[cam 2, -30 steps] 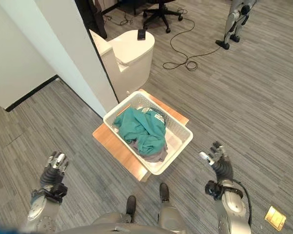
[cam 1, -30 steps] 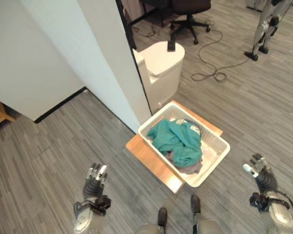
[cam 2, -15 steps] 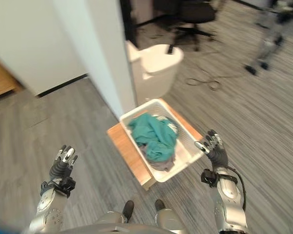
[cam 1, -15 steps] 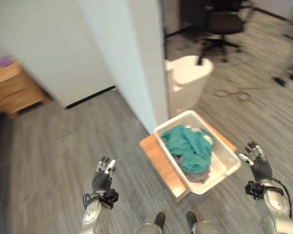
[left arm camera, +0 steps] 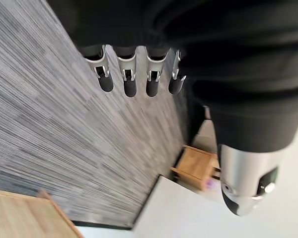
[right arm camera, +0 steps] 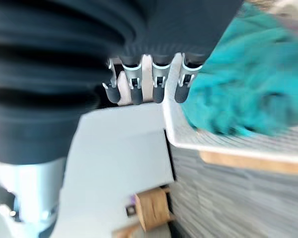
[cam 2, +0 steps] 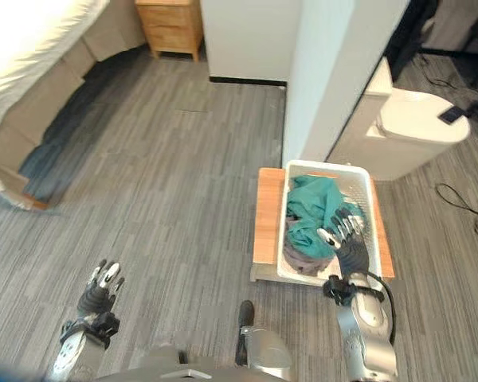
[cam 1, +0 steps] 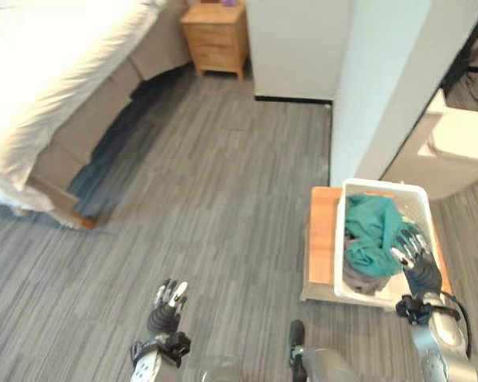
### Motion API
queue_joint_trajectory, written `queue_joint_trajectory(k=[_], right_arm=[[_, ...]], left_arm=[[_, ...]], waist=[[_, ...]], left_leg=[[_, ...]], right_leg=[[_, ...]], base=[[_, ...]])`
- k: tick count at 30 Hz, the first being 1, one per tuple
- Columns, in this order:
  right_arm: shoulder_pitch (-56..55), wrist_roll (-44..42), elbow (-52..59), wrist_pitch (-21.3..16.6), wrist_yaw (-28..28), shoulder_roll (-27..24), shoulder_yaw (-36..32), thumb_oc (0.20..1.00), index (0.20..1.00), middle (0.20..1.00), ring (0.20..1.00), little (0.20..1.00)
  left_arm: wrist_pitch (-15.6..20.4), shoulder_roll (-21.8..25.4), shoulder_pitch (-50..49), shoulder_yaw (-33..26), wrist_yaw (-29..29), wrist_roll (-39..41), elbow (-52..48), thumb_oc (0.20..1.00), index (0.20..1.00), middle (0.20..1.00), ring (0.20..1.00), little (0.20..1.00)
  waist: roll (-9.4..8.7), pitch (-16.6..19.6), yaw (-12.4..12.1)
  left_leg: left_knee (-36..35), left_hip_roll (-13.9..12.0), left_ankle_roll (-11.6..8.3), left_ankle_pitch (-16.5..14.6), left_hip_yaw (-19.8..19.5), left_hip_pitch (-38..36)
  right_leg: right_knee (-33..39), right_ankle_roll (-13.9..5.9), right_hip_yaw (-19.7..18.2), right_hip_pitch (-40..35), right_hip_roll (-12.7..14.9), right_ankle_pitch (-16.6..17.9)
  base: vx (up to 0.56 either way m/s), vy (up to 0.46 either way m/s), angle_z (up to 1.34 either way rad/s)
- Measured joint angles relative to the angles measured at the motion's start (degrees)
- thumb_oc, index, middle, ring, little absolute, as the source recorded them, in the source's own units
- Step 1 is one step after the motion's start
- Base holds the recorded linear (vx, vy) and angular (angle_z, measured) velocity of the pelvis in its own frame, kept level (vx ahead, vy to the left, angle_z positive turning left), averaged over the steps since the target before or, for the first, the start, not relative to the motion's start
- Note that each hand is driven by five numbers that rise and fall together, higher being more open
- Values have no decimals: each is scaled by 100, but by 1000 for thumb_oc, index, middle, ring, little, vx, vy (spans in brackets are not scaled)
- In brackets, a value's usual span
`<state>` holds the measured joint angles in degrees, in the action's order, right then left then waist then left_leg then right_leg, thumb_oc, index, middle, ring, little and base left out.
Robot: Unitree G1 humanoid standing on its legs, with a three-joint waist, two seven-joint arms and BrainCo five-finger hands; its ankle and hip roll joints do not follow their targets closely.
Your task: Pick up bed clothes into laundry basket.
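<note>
Left eye view, reading across from the left: one bed [cam 1: 40,87] with pale bedding runs off the upper left corner, and one wooden nightstand [cam 1: 215,36] stands against the wall just beyond it. My left hand [cam 1: 166,306] hangs low over bare floor, fingers straight and relaxed, holding nothing; its wrist view shows the same. Further right, one white laundry basket [cam 1: 418,195] sits on a low wooden platform [cam 1: 320,239] beside the white wall corner. Inside it I count one teal garment [cam 1: 370,231] heaped over one grey piece [cam 1: 358,278]. My right hand [cam 1: 414,259] hovers over the inside of the basket, fingers spread and empty, with the teal cloth close beyond its fingertips in the right wrist view.

I judge this the gap between loads: the clothes in view are in the basket and both hands are free. I cannot tell whether any clothing lies on the bed. The next move, as I see it, calls for turning and walking left toward the bed, well apart from the basket, to look for more.
</note>
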<state>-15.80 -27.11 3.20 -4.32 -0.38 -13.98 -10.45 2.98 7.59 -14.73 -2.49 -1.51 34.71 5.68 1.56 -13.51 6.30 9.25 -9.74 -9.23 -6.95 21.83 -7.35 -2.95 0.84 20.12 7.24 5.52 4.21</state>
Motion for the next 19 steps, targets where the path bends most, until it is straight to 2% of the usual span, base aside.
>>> queue_joint_trajectory(k=[1,2,3,4,5,6,7,8,9,10,11,12,13,14,17,19], right_arm=[[-64,4,48,-7,16,-111,-55,1000,1000,1000,1000,1000],[81,5,-138,34,31,37,-108,1000,1000,1000,1000,1000],[226,14,-218,68,86,3,15,1000,1000,1000,1000,1000],[230,9,-212,67,98,54,13,1000,1000,1000,1000,1000],[254,1,-219,62,86,62,57,1000,1000,1000,1000,1000],[309,-20,-406,59,99,103,220,1000,1000,1000,1000,1000],[318,-19,-434,94,123,108,364,1000,1000,1000,1000,1000],[231,-19,-425,114,185,106,425,1000,1000,1000,1000,1000],[187,-17,-401,130,225,107,429,1000,1000,1000,1000,1000],[196,-16,-355,129,237,102,417,1000,1000,1000,1000,1000],[126,-15,-386,119,231,115,408,1000,1000,1000,1000,1000],[74,-7,-375,125,238,121,430,1000,1000,1000,1000,1000],[69,15,-389,148,257,63,458,1000,1000,1000,1000,1000],[98,18,-392,157,293,8,484,1000,1000,1000,1000,1000],[76,20,-386,200,328,-101,470,1000,1000,1000,1000,1000],[80,19,-389,259,336,-122,473,1000,1000,1000,1000,1000]], left_arm=[[11,-91,54,151,56,-2,-193,1000,1000,1000,1000,1000],[22,-87,167,147,87,-4,-140,1000,1000,1000,1000,1000],[2,-66,8,155,60,-21,-139,1000,1000,1000,1000,1000],[0,0,-94,139,57,-112,-152,1000,1000,1000,1000,1000],[-4,36,-142,103,42,-180,-133,1000,1000,1000,1000,1000],[-6,96,-241,23,6,-233,35,1000,1000,1000,1000,1000],[-4,153,-293,-33,2,-246,79,1000,1000,1000,1000,1000],[-13,182,-306,-81,-10,-265,133,1000,1000,1000,1000,1000],[-11,194,-314,-137,-16,-290,124,1000,1000,1000,1000,1000],[5,234,-371,-295,-25,-355,142,1000,1000,1000,1000,1000],[6,429,-412,-350,-65,-397,182,1000,1000,1000,1000,1000],[15,421,-393,-391,-68,-397,143,1000,1000,1000,1000,1000],[31,346,-410,-469,-76,-396,126,1000,1000,1000,1000,1000],[34,256,-477,-421,-66,-391,105,1000,1000,1000,1000,1000],[51,-61,-596,-232,-68,-338,74,1000,1000,1000,1000,1000],[51,-80,-657,-116,-52,-349,76,1000,1000,1000,1000,1000]], waist=[[302,122,131],[147,93,-15],[183,114,-86],[93,79,-84],[70,52,-48],[156,51,-48],[257,61,-41],[296,100,19],[341,140,26],[203,179,-15],[-45,251,-76],[-194,346,-69],[-181,362,-94],[-145,416,-209],[35,535,-274],[23,593,-340]], left_leg=[[-759,143,288,-214,-110,-50],[-1108,496,618,34,-262,-176],[-1241,717,719,102,-243,-170],[-1036,803,895,15,-367,-39],[-926,889,932,-3,-393,-27],[-606,819,1051,-84,-447,210],[-560,753,1050,-99,-523,301],[-544,690,1108,-53,-643,427],[-576,693,1125,-16,-752,449],[-779,791,1104,174,-877,437],[-801,986,1107,247,-1057,506],[-807,1038,1118,277,-1136,501],[-830,1035,1094,284,-1188,446],[-887,1001,1069,293,-1187,414],[-985,898,966,364,-1346,346],[-1030,839,958,385,-1433,304]], right_leg=[[-61,-186,196,196,6,165],[-80,-409,9,321,230,264],[-129,-634,-89,367,388,47],[-382,-887,-248,464,566,161],[-783,-1043,-453,609,708,393],[-1290,-1207,-991,990,684,989],[-1708,-1158,-1615,1164,445,732],[-2041,-1095,-2025,1220,236,344],[-2156,-998,-2171,1199,150,89],[-1513,-917,-2404,867,-4,-292],[-794,-786,-2333,357,95,-382],[-723,-784,-2324,176,106,-381],[-487,-673,-2275,46,74,-363],[-318,-638,-2184,-32,56,-274],[193,-568,-2002,-407,-46,-79],[444,-534,-1932,-590,-118,16]], base=[[-59,287,154],[-41,186,69],[-107,235,8],[-124,121,15],[-138,74,33],[-46,36,28],[37,8,44],[114,3,52],[85,-34,60],[55,-81,77],[17,-75,77],[45,-91,76],[39,-70,23],[55,-97,9],[34,-72,21],[17,-46,10]])
